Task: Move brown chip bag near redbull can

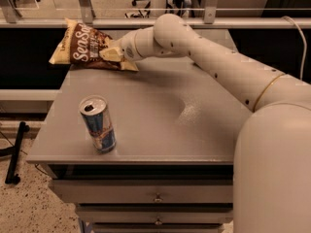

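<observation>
The brown chip bag (82,46), dark brown with white script and tan-yellow ends, is at the table's far left corner, tilted up off the surface. My gripper (109,53) is opening at the bag's right end. The redbull can (97,124), blue and silver with an open silver top, stands upright near the table's front left edge, well in front of the bag.
The grey table (194,130) has drawers (156,198) under its front edge. My white arm (218,67) crosses the table's right half from the lower right. A rail and glass partition (146,18) run behind the table.
</observation>
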Tool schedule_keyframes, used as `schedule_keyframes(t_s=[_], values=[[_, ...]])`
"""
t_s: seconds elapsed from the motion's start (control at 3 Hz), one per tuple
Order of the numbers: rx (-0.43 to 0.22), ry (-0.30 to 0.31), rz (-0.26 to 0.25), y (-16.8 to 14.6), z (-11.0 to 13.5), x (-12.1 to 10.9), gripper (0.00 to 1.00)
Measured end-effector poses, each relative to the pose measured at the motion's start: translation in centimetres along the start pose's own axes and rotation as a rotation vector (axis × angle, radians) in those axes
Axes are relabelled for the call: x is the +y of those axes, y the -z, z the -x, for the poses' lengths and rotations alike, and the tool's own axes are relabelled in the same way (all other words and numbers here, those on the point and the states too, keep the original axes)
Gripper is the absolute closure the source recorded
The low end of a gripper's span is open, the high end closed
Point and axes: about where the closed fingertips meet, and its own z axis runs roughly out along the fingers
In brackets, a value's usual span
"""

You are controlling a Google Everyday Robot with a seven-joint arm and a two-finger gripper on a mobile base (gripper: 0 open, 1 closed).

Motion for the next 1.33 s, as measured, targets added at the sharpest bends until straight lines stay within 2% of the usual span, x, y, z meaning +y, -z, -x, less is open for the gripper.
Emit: schedule_keyframes(t_s=[0.33, 0.67, 1.33], values=[[0.001, 0.000, 0.005, -0.2, 0.0, 0.2, 0.13], [0.004, 0.012, 0.005, 0.0, 0.2, -0.1, 0.00], [0.008, 0.051, -0.019, 1.6, 1.6, -1.6, 0.00]])
